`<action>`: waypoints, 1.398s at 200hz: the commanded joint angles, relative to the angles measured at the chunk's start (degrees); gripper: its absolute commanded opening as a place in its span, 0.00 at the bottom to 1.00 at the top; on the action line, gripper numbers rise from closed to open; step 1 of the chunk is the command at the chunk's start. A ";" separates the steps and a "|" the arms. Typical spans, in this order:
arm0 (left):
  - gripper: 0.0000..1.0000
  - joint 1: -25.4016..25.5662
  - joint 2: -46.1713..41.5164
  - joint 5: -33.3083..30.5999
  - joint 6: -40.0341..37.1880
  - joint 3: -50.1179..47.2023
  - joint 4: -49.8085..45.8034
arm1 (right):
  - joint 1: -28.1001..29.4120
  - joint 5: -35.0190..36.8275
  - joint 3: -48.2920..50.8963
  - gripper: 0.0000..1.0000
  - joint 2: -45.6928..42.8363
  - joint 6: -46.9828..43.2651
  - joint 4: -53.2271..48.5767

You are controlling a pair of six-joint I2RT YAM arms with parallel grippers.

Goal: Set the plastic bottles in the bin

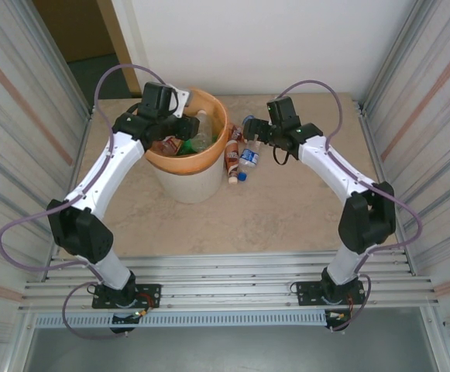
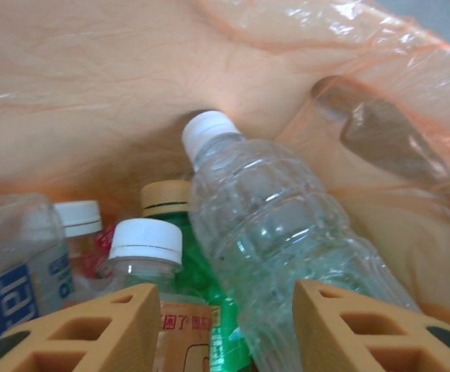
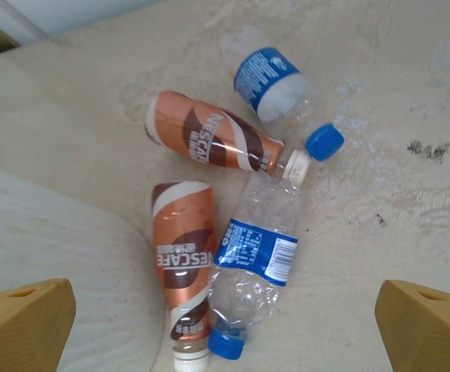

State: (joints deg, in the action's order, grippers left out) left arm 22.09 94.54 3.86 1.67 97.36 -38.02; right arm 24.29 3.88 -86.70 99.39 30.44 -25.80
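four bottles (image 3: 252, 248), likely light, crushable, slick: grip mid-body. right gripper (image 3: 225, 318) spread wide, empty; left gripper (image 2: 228, 325) half-spread in bin (image 1: 223, 143), empty.

Robot lab cell: arms (image 1: 108, 167) bolted to aluminium rails (image 1: 225, 280), panelled walls (image 1: 15, 116).

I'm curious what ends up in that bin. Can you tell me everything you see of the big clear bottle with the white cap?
The clear bottle is see-through ribbed plastic with a white screw cap. It has no label showing and looks empty. It lies tilted inside the bin, cap end up and away, against the orange bag. Its side rests against a green bottle with a tan cap.
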 commanded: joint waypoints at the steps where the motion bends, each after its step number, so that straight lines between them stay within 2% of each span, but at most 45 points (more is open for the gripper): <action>1: 0.49 -0.46 -2.07 -3.01 -1.23 -0.86 -1.72 | -0.55 -1.31 -2.14 0.98 3.29 2.56 -0.77; 47: 0.54 -0.55 -2.47 4.43 0.27 -0.95 2.95 | -1.34 -2.45 -4.20 0.98 9.59 4.05 -1.79; 69: 0.56 -0.51 -3.80 5.72 1.27 -1.38 4.96 | -1.53 -3.49 -4.69 0.98 12.13 4.87 -2.15; 99: 0.62 -0.62 -7.88 4.16 2.52 -3.94 8.77 | -1.53 -4.58 -5.54 0.98 15.09 5.88 -1.82; 146: 0.64 -0.64 -15.29 0.18 3.81 -9.56 14.04 | -1.53 -4.25 -7.60 0.98 18.23 6.61 -1.55; 239: 0.87 -0.60 -27.07 -1.23 8.32 -22.62 21.13 | -1.61 -4.76 -11.67 1.00 24.72 7.01 -1.72; 279: 0.94 -0.64 -28.80 -2.04 9.47 -24.89 21.40 | -1.85 -5.09 -12.35 0.94 26.88 6.74 -2.04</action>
State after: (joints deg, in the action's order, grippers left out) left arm 21.76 67.70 3.09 9.52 73.56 -19.07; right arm 23.09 -0.34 -97.08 124.42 36.03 -26.68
